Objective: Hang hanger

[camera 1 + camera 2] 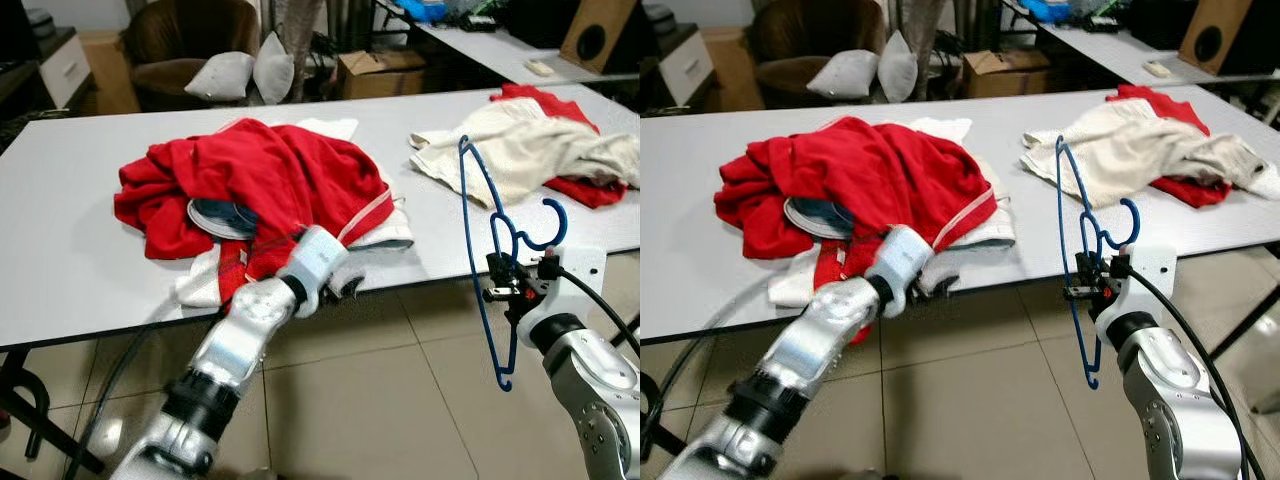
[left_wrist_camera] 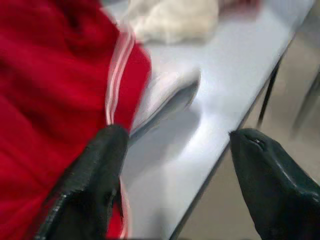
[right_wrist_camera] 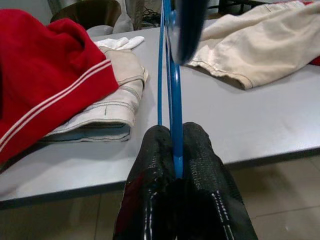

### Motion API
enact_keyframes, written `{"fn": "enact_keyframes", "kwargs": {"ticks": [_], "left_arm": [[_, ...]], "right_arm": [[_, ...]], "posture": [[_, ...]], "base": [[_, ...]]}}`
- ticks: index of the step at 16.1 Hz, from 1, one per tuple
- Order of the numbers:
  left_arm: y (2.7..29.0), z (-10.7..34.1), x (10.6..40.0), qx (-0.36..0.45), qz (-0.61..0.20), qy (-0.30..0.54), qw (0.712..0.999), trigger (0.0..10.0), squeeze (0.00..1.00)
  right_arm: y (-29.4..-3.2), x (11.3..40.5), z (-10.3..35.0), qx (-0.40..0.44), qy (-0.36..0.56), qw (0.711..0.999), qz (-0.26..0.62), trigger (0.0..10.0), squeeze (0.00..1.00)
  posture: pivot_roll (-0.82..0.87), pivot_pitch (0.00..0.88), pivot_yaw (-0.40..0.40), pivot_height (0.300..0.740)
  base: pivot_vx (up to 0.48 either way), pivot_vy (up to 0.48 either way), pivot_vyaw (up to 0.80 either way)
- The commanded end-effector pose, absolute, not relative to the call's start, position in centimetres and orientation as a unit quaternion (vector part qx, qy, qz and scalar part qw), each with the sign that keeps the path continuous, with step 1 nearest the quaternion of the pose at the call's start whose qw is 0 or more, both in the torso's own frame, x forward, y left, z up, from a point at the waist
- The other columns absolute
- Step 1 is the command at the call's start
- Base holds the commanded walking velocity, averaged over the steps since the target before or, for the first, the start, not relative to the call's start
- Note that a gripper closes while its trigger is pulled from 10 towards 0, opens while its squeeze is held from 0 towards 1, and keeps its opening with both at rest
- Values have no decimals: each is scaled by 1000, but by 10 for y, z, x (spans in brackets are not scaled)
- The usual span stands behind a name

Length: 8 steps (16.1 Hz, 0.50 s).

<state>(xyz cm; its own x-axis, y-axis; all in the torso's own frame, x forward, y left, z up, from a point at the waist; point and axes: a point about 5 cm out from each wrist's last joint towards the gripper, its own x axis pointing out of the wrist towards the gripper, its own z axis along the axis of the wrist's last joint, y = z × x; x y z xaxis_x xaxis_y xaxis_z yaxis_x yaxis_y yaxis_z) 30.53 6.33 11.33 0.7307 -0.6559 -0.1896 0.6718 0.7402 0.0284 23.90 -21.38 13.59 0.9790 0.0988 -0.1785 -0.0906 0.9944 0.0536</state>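
A blue wire hanger (image 1: 488, 240) stands upright in front of the table's near edge, its hook (image 1: 552, 222) curling to the right. My right gripper (image 1: 503, 281) is shut on the hanger's thin rod (image 3: 171, 90), fingers (image 3: 200, 155) pressed tight on both sides. My left gripper (image 2: 175, 165) is open at the table's near edge, one finger (image 2: 95, 170) against the red garment (image 1: 250, 180) with white stripes, the other finger (image 2: 270, 175) out past the table edge. The red garment lies heaped on the white table (image 1: 60, 260).
A cream garment (image 1: 530, 145) over a red one (image 1: 590, 190) lies at the table's right end. White cloth (image 1: 385, 230) sits beneath the red heap. Behind the table are an armchair with pillows (image 1: 240, 70), a cardboard box (image 1: 380, 70) and a second table. Tiled floor (image 1: 400, 400) lies below.
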Motion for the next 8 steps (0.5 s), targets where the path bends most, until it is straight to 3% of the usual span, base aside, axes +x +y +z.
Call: {"fn": "enact_keyframes", "kwargs": {"ticks": [1, 2, 3, 5, 8], "left_arm": [[67, 131, 306, -2, -352, 45, 935, 10000, 0], [69, 134, 305, -16, -347, 35, 937, 10000, 0], [85, 142, 303, -13, -300, 2, 954, 10000, 0], [104, 147, 304, -2, -204, -20, 979, 10000, 0], [108, 141, 302, 33, -179, -6, 983, 10000, 0]], "right_arm": [[-209, 238, 144, 28, 73, 995, 54, 10000, 0], [-208, 237, 146, 24, 64, 996, 53, 10000, 0], [-207, 239, 149, 0, 52, 997, 50, 10000, 0], [-206, 244, 151, -16, 46, 998, 50, 10000, 0], [-210, 245, 150, -22, 49, 997, 53, 10000, 0]], "posture": [[-80, 0, 43, 740], [-80, 0, 43, 740], [-72, 0, 40, 740], [-57, 0, 25, 740], [-50, 0, 20, 740]], "base": [[0, 0, 0], [0, 0, 0], [0, 0, 800], [0, -480, 800], [0, -480, 800]]}}
